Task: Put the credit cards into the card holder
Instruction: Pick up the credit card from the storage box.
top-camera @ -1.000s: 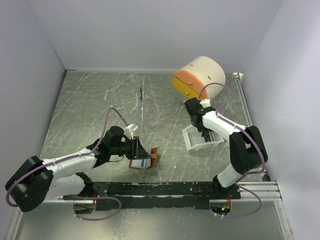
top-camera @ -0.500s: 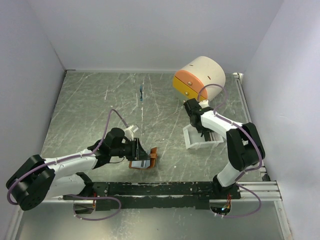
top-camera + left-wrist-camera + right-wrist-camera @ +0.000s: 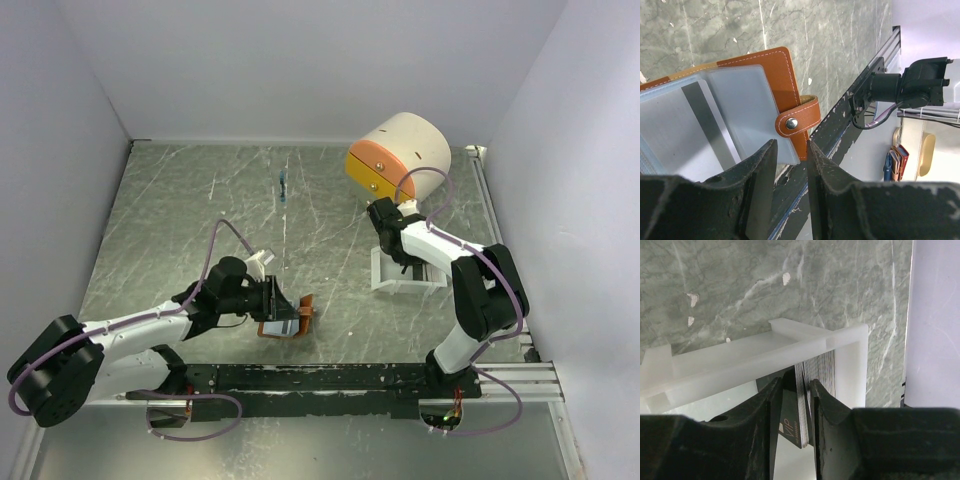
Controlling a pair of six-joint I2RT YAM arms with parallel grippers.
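right tool (image 3: 385,222): has narrowed its jaws around the credit cards (image 3: 814,371)
white tray (image 3: 405,282): turned squarer to the tabletop's near edge
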